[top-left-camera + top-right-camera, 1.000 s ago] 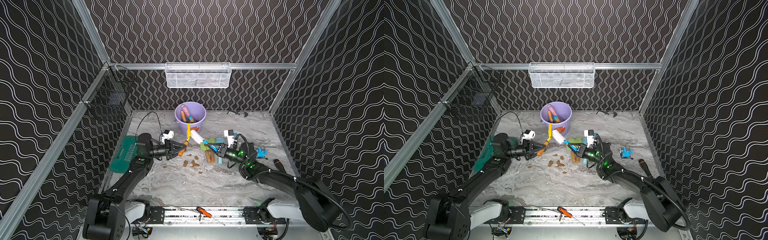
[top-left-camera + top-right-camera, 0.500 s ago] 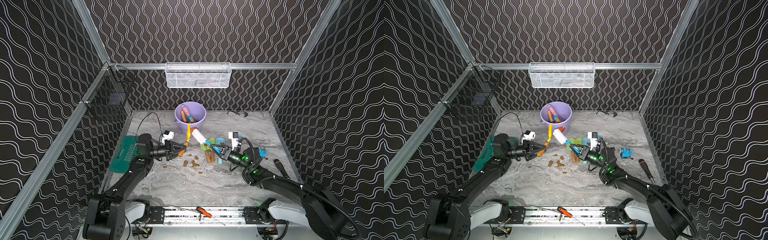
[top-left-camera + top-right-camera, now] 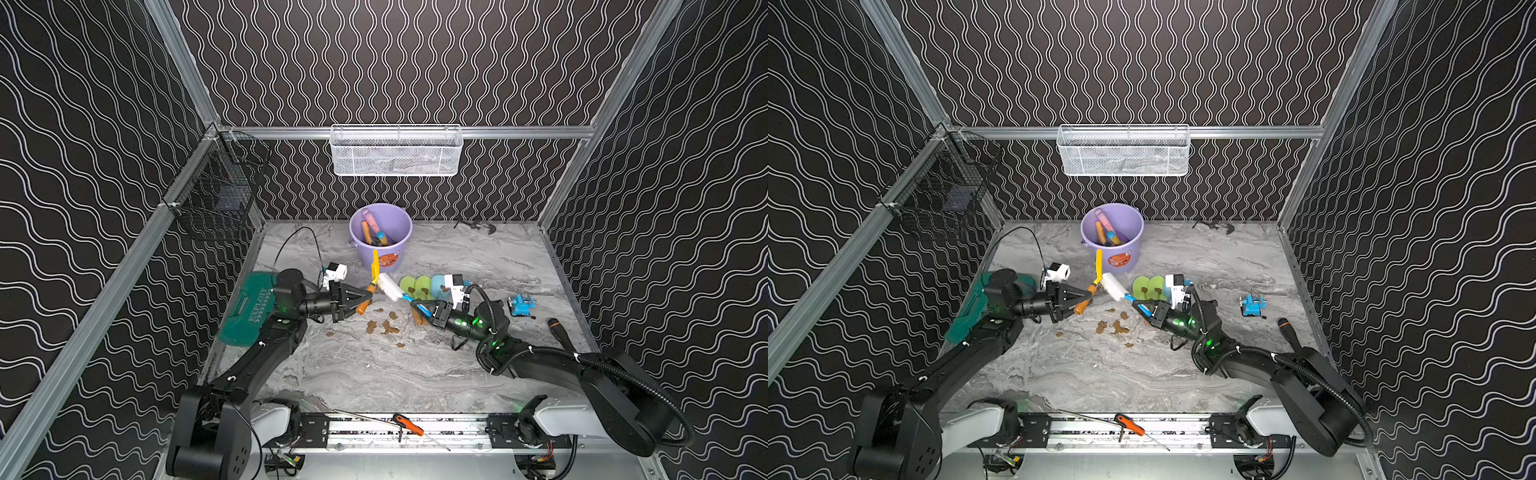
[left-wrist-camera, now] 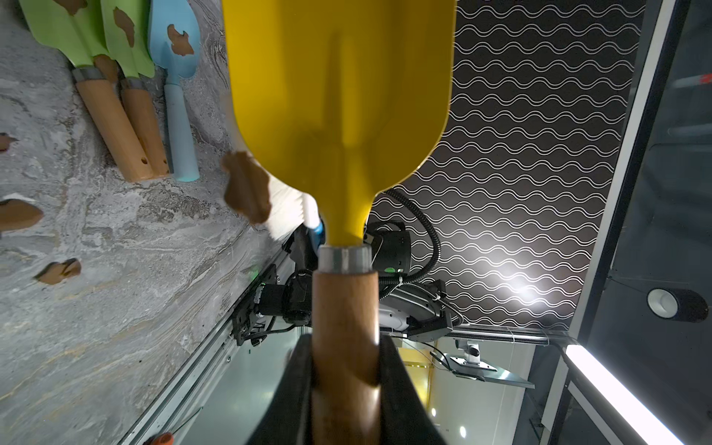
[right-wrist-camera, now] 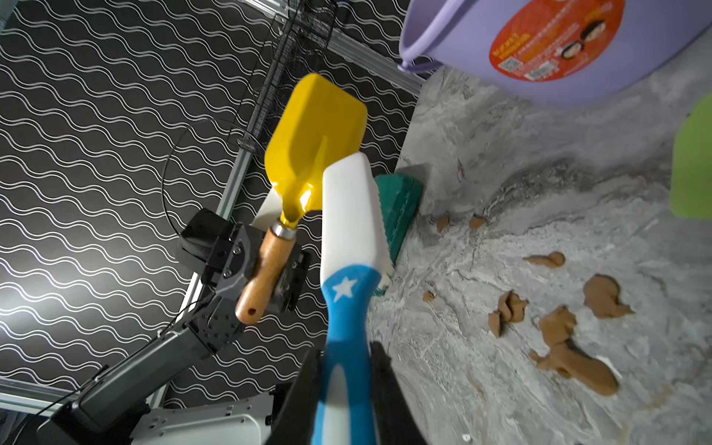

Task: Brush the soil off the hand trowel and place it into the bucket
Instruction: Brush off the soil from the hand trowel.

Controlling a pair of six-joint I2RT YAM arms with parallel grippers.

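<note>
The grey marbled table point(image 3: 374, 374) carries everything. The lavender bucket point(image 3: 360, 252) stands just beyond the left claw point(image 3: 368, 296), past its tips, and already has several tools standing in it.

The left claw is nearly closed, clamped on the wooden handle of the yellow hand trowel point(image 4: 339, 96). The trowel's blade rises from the tips toward the bucket wall. The right claw point(image 3: 419, 309) is nearly closed on the blue handle of the white brush point(image 5: 346, 208). The brush head reaches out from that claw and meets the trowel near its neck.

Loose soil point(image 3: 388, 328) lies on the table below and between the two claws. One clump point(image 4: 246, 188) sits right by the bristles, and I cannot tell whether it clings to them or lies on the table behind. Both visible sides of the blade look clean.

- **Grip:** the handle is round and smooth, so a hard sideways stroke could turn the trowel in the left claw.
- **Bucket wall:** the blade tip is close to it, so a careless swing could shove or tip the light bucket.
- **Drop-in:** the blade may catch on the tools already inside and hang on the rim.
</note>
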